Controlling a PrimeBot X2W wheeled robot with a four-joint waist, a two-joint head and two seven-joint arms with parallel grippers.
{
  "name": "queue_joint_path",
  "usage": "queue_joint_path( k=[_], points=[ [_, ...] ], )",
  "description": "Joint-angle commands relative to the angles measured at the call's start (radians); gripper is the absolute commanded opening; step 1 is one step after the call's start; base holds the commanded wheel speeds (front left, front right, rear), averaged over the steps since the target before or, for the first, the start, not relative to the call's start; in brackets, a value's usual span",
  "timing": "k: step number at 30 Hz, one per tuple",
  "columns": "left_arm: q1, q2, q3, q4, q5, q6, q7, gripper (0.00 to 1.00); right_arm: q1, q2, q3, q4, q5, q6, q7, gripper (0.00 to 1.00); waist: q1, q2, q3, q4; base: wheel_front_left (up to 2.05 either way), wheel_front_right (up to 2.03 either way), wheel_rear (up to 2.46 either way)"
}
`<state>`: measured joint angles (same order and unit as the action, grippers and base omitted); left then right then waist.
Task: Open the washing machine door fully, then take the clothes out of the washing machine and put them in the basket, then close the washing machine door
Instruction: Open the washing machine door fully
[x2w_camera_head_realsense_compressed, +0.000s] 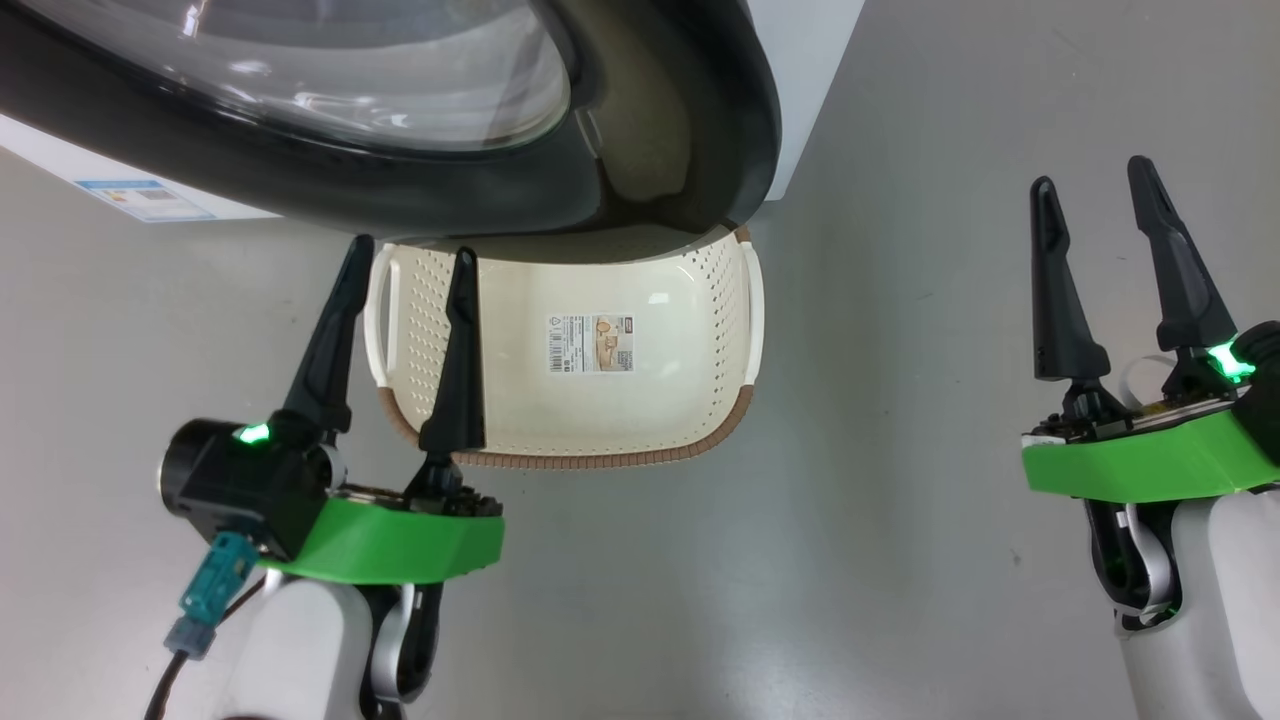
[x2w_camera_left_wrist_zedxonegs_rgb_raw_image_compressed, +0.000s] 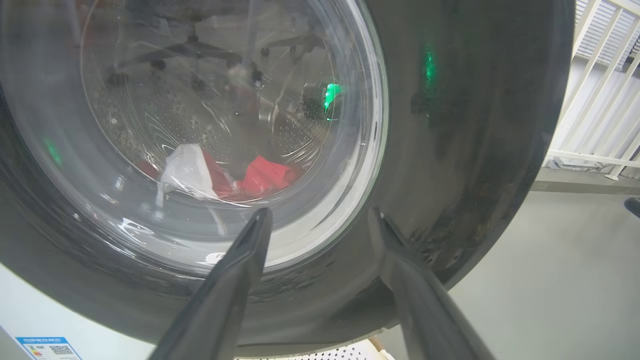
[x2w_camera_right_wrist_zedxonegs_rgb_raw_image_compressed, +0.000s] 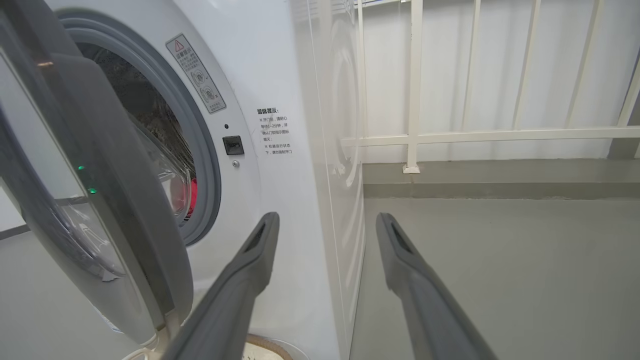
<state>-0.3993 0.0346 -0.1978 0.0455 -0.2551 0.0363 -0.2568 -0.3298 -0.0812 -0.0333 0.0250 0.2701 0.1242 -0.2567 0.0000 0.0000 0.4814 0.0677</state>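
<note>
Washing machine door (x2w_camera_head_realsense_compressed: 650, 150), the big round one with the glossy black rim and bulging clear glass window, stands partly swung out from the white boxy front-loader washing machine (x2w_camera_right_wrist_zedxonegs_rgb_raw_image_compressed: 280, 75). Through the glass you can see the bright red clothes (x2w_camera_left_wrist_zedxonegs_rgb_raw_image_compressed: 262, 175) and a white cloth piece (x2w_camera_left_wrist_zedxonegs_rgb_raw_image_compressed: 187, 170) lying low in the perforated steel drum (x2w_camera_left_wrist_zedxonegs_rgb_raw_image_compressed: 165, 115). Right under the door's lower edge sits the cream-white perforated plastic basket (x2w_camera_head_realsense_compressed: 700, 300) with its brown woven-look rim, on the grey floor (x2w_camera_head_realsense_compressed: 900, 500). Left gripper (x2w_camera_head_realsense_compressed: 412, 252) hovers over the basket's left side just below the door, jaws spread. Right gripper (x2w_camera_head_realsense_compressed: 1091, 175) is well off to the right over the floor, jaws spread too.
</note>
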Motion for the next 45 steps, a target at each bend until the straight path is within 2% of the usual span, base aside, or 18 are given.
queue_joint_path(
  k=[1, 13, 14, 15, 16, 17, 22, 26, 32, 36, 37, 39, 45],
  points=[
    [-0.001, 0.016, 0.028, -0.025, 0.005, 0.006, -0.005, 1.0, 0.024, 0.009, 0.028, -0.022, -0.015, 0.007, -0.005, 1.0, 0.0, 0.0, 0.0, -0.001, 0.0, 0.0, 0.0],
    [0.003, 0.016, 0.029, -0.023, 0.0, 0.005, -0.005, 1.0, 0.029, 0.012, 0.033, -0.012, -0.019, 0.007, -0.005, 1.0, 0.0, 0.0, -0.003, -0.002, 0.0, 0.0, 0.0],
    [0.004, 0.016, 0.028, -0.023, -0.002, 0.006, -0.005, 1.0, 0.027, 0.012, 0.034, -0.009, -0.019, 0.007, -0.005, 0.76, 0.0, 0.0, -0.003, -0.002, 0.0, 0.0, 0.0],
    [0.004, 0.016, 0.028, -0.022, -0.003, 0.006, -0.005, 1.0, 0.026, 0.013, 0.037, -0.002, -0.019, 0.007, -0.005, 0.36, 0.0, 0.0, -0.002, -0.002, 0.0, 0.0, 0.0],
    [0.004, 0.016, 0.027, -0.022, -0.005, 0.006, -0.005, 1.0, 0.023, 0.013, 0.043, 0.008, -0.017, 0.007, -0.005, 0.08, 0.0, 0.0, -0.003, -0.002, 0.0, 0.0, 0.0],
    [0.005, 0.016, 0.027, -0.022, -0.006, 0.006, -0.005, 1.0, 0.019, 0.014, 0.048, 0.019, -0.01, 0.007, -0.005, 0.0, 0.0, 0.0, -0.003, -0.003, 0.0, 0.0, 0.0],
    [0.007, 0.016, 0.026, -0.02, -0.012, 0.007, -0.005, 1.0, -0.044, 0.017, 0.103, 0.089, 0.076, 0.007, -0.005, 0.0, 0.0, 0.0, -0.006, -0.005, 0.0, 0.0, 0.0],
    [0.005, 0.016, 0.023, -0.014, -0.013, 0.005, -0.005, 1.0, -0.117, 0.021, 0.174, 0.148, 0.236, 0.007, -0.005, 0.0, 0.0, 0.0, -0.007, -0.003, 0.0, 0.0, 0.0],
    [0.002, 0.016, 0.023, -0.011, -0.017, 0.005, -0.005, 1.0, -0.245, 0.027, 0.24, 0.197, 0.592, 0.007, -0.005, 0.0, 0.0, 0.0, -0.006, 0.01, 0.0, 0.0, 0.0],
    [0.002, 0.016, 0.021, -0.013, -0.02, 0.007, -0.005, 1.0, -0.333, 0.021, 0.304, 0.213, 0.885, 0.007, 0.003, 0.0, 0.0, 0.0, -0.005, 0.019, 0.0, 0.0, 0.0],
    [0.002, 0.016, 0.02, -0.014, -0.022, 0.009, -0.005, 1.0, -0.377, 0.01, 0.31, 0.218, 1.022, 0.007, 0.036, 0.0, 0.0, 0.0, -0.003, 0.023, 0.0, 0.0, 0.0],
    [0.001, 0.016, 0.018, -0.015, -0.024, 0.01, -0.005, 1.0, -0.415, -0.005, 0.316, 0.219, 1.133, 0.007, 0.096, 0.0, 0.0, 0.0, -0.001, 0.027, 0.0, 0.0, 0.0],
    [0.0, 0.016, 0.016, -0.016, -0.029, 0.014, -0.005, 1.0, -0.495, -0.045, 0.334, 0.253, 1.357, 0.007, 0.372, 0.0, 0.0, 0.0, 0.004, 0.037, 0.0, 0.0, 0.0]
  ],
)
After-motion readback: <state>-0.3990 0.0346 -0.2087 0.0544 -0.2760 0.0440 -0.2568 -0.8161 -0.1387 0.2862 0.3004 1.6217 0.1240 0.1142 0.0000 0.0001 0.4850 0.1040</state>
